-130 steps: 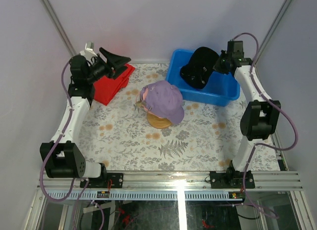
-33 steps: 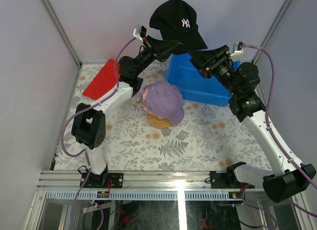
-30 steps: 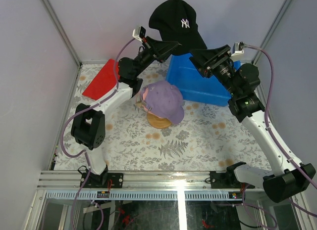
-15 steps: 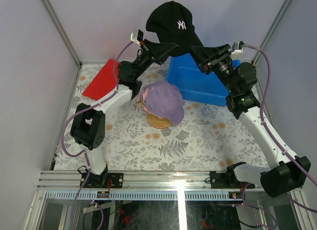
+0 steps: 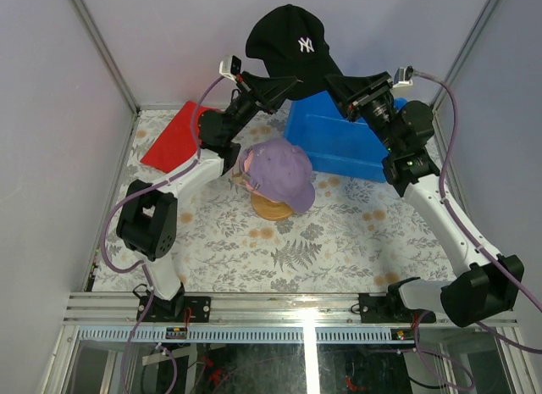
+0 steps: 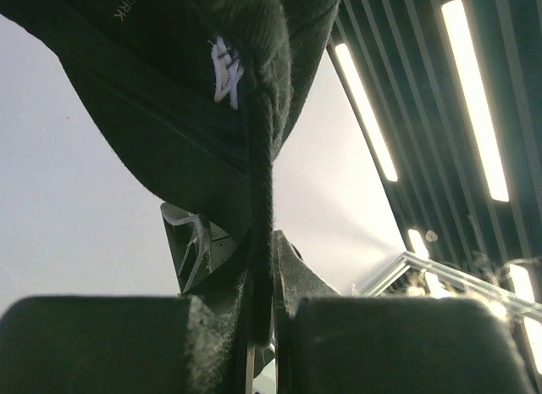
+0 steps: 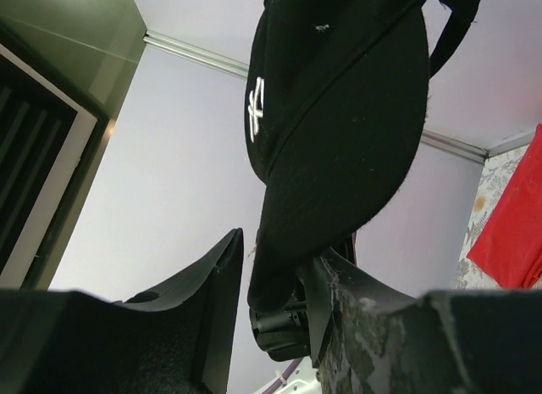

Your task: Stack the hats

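Note:
The black hat (image 5: pixel 292 42) with a white logo hangs high above the back of the table, between my two arms. My left gripper (image 5: pixel 290 79) is shut on the edge of its brim, pinched between the two pads. My right gripper (image 5: pixel 336 79) stands open around the brim (image 7: pixel 339 131); the brim rests against one finger (image 7: pixel 339 284), and a narrow gap shows at the other finger (image 7: pixel 222 284). The purple hat (image 5: pixel 284 172) sits on the wooden stand (image 5: pixel 273 209) at mid-table, with a pink edge (image 5: pixel 240 167) showing under it.
A blue bin (image 5: pixel 339 144) stands at the back right, below the raised hat. A folded red cloth (image 5: pixel 174 135) lies at the back left, also in the right wrist view (image 7: pixel 512 216). Metal frame posts rise at both back corners.
The black hat has been lifted out of the blue bin. The right gripper's jaws have opened around the brim. The left gripper has closed on the hat.

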`<state>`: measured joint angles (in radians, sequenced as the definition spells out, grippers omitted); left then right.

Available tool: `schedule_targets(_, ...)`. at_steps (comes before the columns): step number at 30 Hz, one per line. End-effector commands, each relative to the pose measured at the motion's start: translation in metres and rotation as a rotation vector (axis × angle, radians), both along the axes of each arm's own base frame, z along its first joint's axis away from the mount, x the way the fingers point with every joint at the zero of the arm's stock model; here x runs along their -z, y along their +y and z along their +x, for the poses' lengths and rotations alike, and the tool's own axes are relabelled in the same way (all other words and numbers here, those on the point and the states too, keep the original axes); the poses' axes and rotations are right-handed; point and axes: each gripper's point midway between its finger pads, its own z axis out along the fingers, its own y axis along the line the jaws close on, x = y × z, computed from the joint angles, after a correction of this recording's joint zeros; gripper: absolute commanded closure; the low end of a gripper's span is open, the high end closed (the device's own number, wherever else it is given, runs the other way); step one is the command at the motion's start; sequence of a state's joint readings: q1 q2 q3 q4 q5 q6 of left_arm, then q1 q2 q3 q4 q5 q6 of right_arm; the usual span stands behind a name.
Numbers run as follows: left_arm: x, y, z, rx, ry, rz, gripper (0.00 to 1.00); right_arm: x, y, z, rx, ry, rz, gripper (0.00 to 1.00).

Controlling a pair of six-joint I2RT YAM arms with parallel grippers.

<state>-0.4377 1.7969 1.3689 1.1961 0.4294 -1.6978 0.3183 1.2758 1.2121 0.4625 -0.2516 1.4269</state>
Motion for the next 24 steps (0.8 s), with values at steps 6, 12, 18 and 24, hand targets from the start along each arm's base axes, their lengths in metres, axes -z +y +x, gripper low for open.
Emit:
schedule_targets(6,-0.023,0.006,-0.023,-0.003,-0.101,-0.058,1.00,-0.041,-0.004,-0.011,-0.018,-0.104,0.080,0.60)
schedule_targets(12,-0.020,-0.002,-0.021,-0.002,-0.096,-0.051,1.00,-0.040,-0.004,-0.014,-0.037,-0.094,0.100,0.60)
schedule_targets(18,-0.019,-0.007,-0.019,-0.002,-0.094,-0.047,1.00,-0.041,-0.004,-0.017,-0.042,-0.090,0.106,0.61)
schedule_targets(24,-0.015,-0.010,-0.014,-0.012,-0.092,-0.035,1.00,-0.037,-0.002,-0.017,-0.052,-0.072,0.103,0.68)
